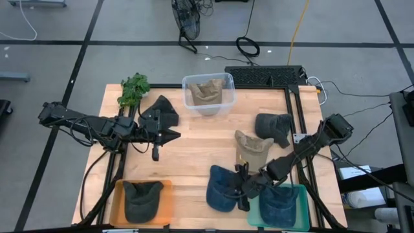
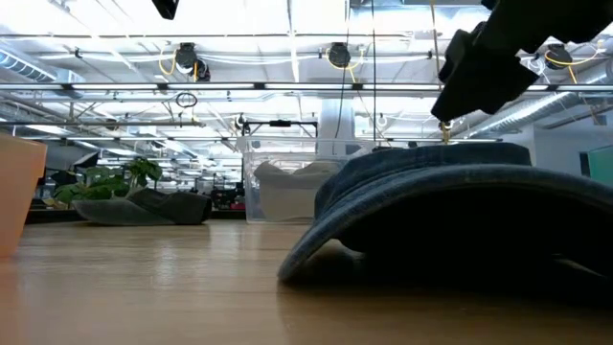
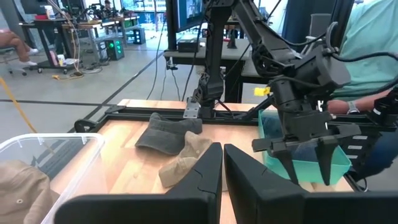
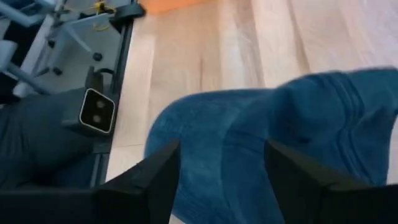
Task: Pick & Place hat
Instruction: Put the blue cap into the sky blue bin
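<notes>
A blue denim hat [image 1: 221, 189] lies crown-up on the wooden table near its front edge, left of the teal tray [image 1: 303, 191]; it fills the low view [image 2: 450, 201]. My right gripper [image 1: 243, 188] stands open right over this hat [image 4: 298, 124], both fingers still above the crown, slanting down. My left gripper [image 1: 173, 134] hovers shut above the table's left half, holding nothing, next to a black hat [image 1: 163, 111]. My right gripper [image 4: 222, 149] is open above the blue hat's crown. The wrist view looks along the fingers, so I cannot tell whether the fingertips [image 4: 163, 163] touch the cloth.
The teal tray holds another blue hat [image 1: 279, 206]. An orange tray [image 1: 118, 194] at the front left holds a dark green hat. A clear bin [image 1: 208, 94] at the back holds a tan hat. A tan hat [image 1: 251, 147], a dark grey hat [image 1: 272, 126] and a plant [image 1: 134, 87] also sit on the table.
</notes>
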